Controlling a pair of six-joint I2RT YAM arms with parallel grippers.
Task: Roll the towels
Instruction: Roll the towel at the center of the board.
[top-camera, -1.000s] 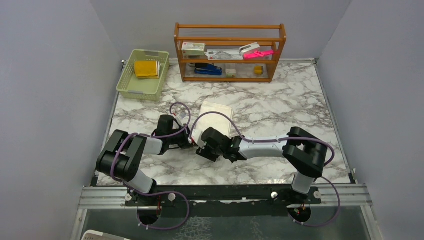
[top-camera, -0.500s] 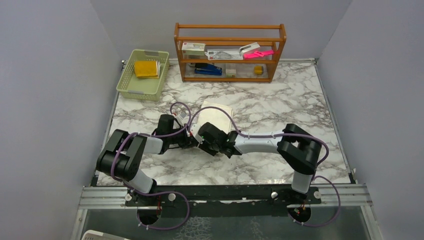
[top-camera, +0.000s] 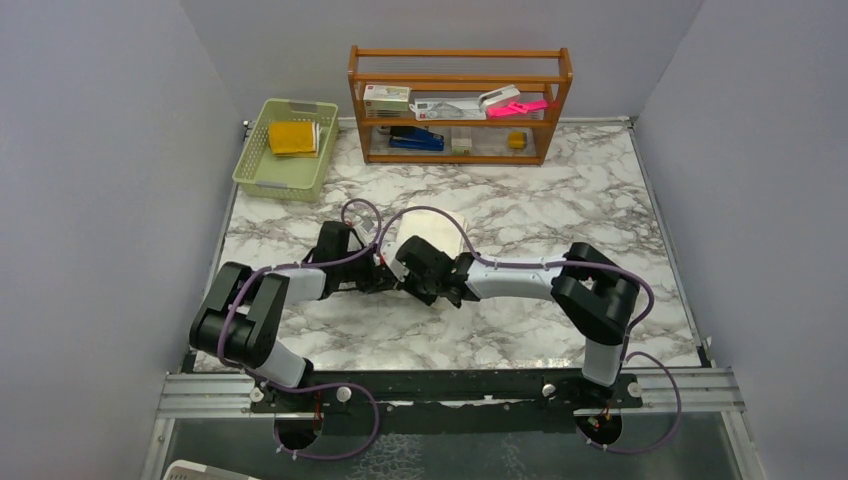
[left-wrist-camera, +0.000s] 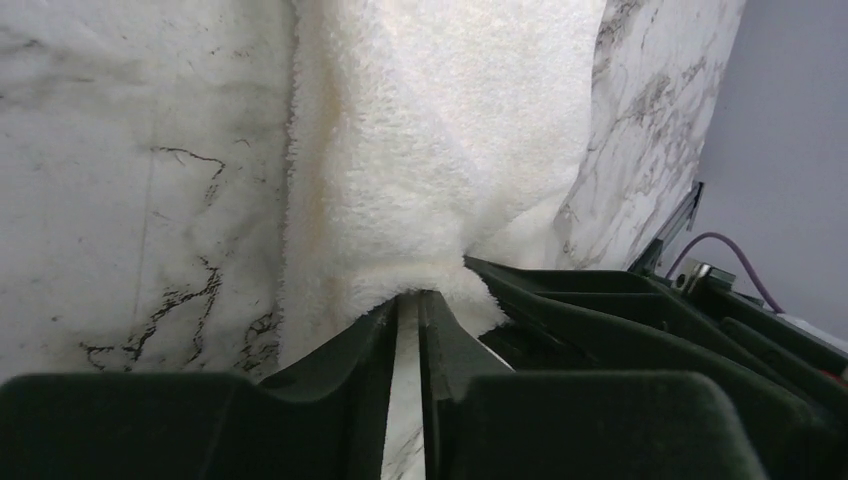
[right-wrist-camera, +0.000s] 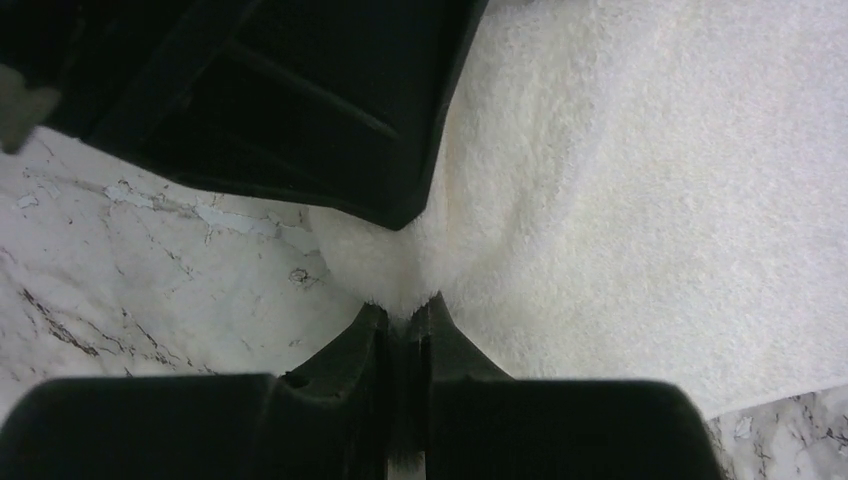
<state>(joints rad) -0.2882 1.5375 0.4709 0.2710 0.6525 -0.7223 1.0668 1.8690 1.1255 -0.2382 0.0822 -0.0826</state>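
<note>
At the middle of the marble table (top-camera: 560, 200), item one: the cream-white towel (top-camera: 440, 225) is lying flat on the stone, just ahead of both wrists. Its visible part is stretching away from the arms toward the wooden shelf (top-camera: 460, 105), leaning slightly to the right. The arms are covering its near end in the overhead view, so its full length cannot be judged there. In the left wrist view its long axis is running straight away from the fingers, and the pile is drawing into folds that converge on the tips. Item two: the left gripper (left-wrist-camera: 408, 300) is opening to let go of the towel's near edge, its jaws standing almost together with only a thin slit between them and cloth bunching at the tips. Item three: the right gripper (right-wrist-camera: 405, 310) is nipping the same near corner, jaws pressed tight on a small peak of terry. Both grippers are crowding one spot, each one's dark housing filling part of the other's view, just beside it. Item four: the mustard-yellow towel (top-camera: 293, 137) is sitting folded in the far half of the green basket (top-camera: 270, 185), at the table's far left corner, well apart from the arms.
</note>
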